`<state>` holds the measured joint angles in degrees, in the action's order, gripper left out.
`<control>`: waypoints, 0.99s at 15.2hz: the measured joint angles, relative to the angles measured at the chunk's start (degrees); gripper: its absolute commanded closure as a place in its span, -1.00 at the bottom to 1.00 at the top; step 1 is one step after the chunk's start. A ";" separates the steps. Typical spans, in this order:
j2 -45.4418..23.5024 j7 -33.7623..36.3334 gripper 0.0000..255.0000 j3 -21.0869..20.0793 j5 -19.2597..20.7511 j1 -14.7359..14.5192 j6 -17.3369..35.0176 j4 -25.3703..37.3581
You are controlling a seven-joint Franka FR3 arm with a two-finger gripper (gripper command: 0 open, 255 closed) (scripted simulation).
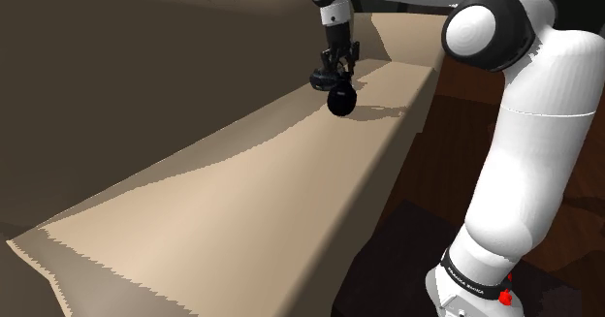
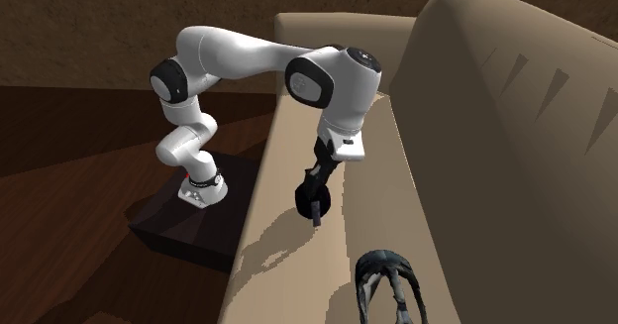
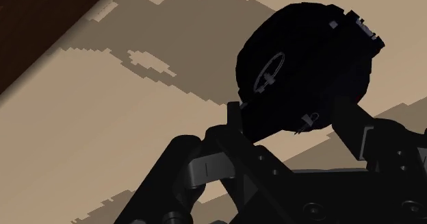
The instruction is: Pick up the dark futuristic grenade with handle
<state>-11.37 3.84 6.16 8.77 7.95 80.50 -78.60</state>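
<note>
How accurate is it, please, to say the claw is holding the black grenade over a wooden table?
Not quite: the claw is holding the black grenade over a beige sofa seat, not a wooden table, as the shoulder view shows.

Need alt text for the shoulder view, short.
The black gripper holds a dark round grenade just above a tan sofa seat, its shadow falling on the seat beside it. The white arm reaches in from the lower right.

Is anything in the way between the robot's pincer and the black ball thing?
No, nothing is in the way. The black two-finger pincer is shut on the black round grenade, clasping it between its fingers over the tan sofa seat.
</note>
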 measured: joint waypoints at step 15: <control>-3.31 -1.39 1.00 0.14 0.00 0.14 -8.19 10.89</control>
<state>-14.68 2.45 6.30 8.76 8.09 72.31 -67.71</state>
